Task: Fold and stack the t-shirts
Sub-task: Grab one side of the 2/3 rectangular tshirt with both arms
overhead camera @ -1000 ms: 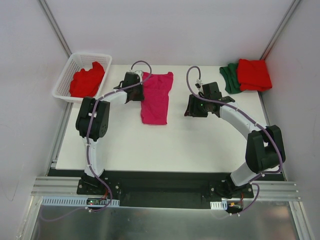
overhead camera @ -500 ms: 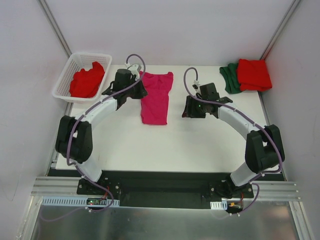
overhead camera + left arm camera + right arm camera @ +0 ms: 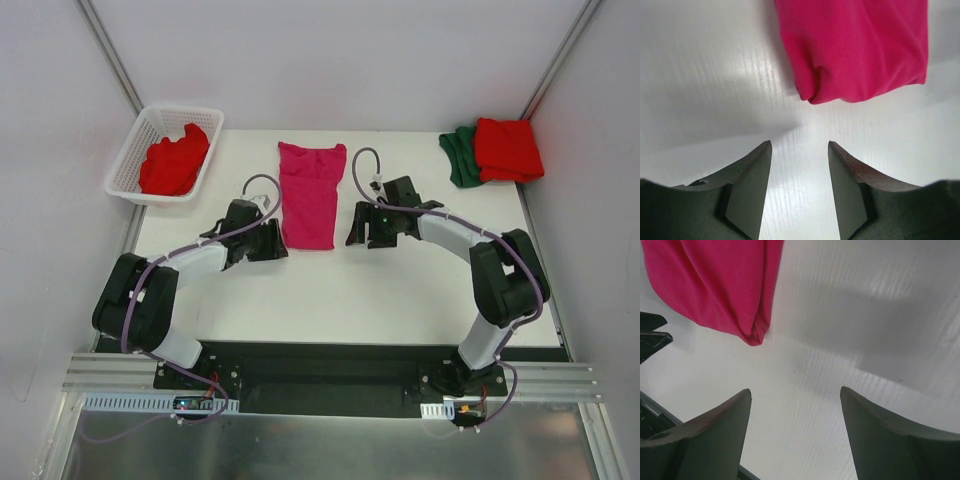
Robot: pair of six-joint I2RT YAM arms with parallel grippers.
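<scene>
A magenta-pink t-shirt [image 3: 309,195] lies folded into a long strip at the middle back of the table. My left gripper [image 3: 274,244] sits low by its near left corner. In the left wrist view that gripper [image 3: 800,145] is open and empty, a short gap from the shirt's corner [image 3: 855,50]. My right gripper [image 3: 356,229] is beside the near right corner. It [image 3: 795,390] is open wide over bare table, the pink cloth [image 3: 715,285] ahead to its left. A red t-shirt [image 3: 508,148] lies folded on a dark green one [image 3: 458,158] at the back right.
A white lattice basket [image 3: 140,135] at the back left holds a crumpled red t-shirt [image 3: 175,162]. The white table [image 3: 350,290] ends at a black rail near the arm bases. Grey walls stand close on both sides.
My left gripper has let go of the pink shirt's far left edge, opened, and swung back to the near left corner. My right gripper has shifted left toward the shirt and opened wider.
</scene>
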